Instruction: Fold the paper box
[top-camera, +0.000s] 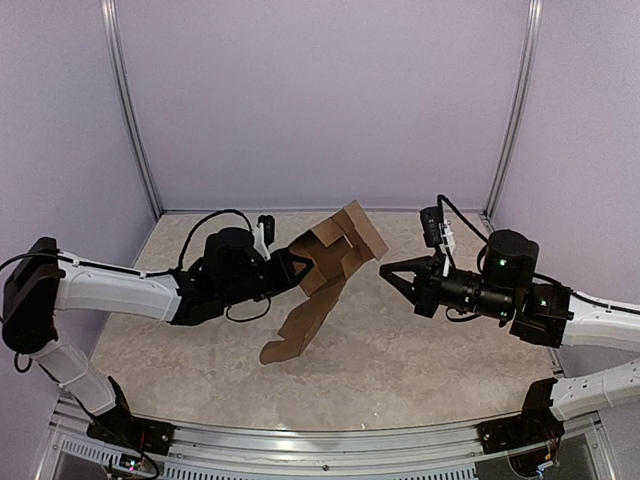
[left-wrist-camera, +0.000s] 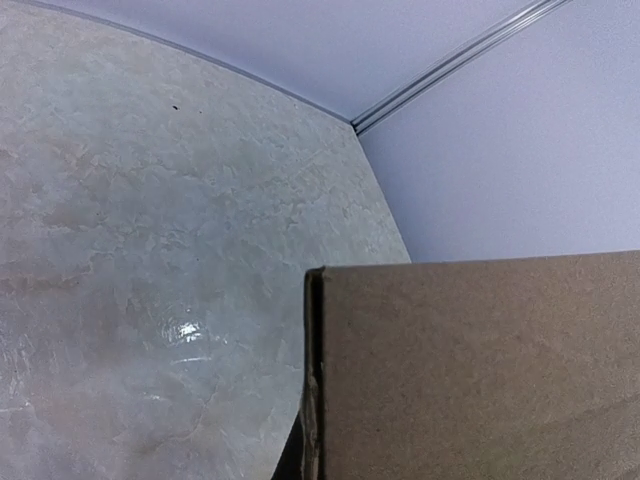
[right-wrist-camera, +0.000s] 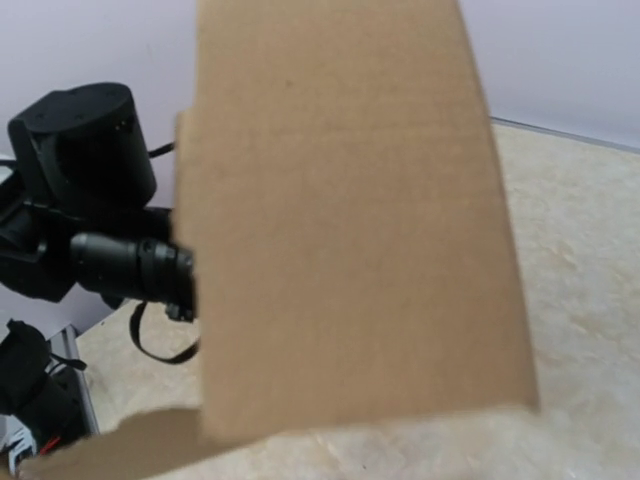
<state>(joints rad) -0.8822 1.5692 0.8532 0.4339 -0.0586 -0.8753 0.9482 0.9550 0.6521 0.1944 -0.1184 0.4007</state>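
There is one paper box (top-camera: 335, 262), a single partly creased brown cardboard piece, and I have two grippers on it or near it. Its long axis runs on a slant. The broad folded panels point up and toward the far right, and a narrow strip trails down toward the near left, where its rounded end hangs above the table (top-camera: 420, 350).

My left gripper (top-camera: 303, 266) is pinched tight on the box's left side, about where the broad panels begin, and carries that upper part above the table. From my left wrist I see only a flat panel of the box (left-wrist-camera: 480, 370) filling the lower right, with its edge standing upright. My own fingers are hidden there.

My right gripper (top-camera: 385, 271) is closed and holds nothing. It points left at the box's right corner from just beside it, and I cannot tell whether it touches. My right wrist view is mostly one cardboard panel (right-wrist-camera: 350, 220), with my left arm (right-wrist-camera: 90, 200) behind it.
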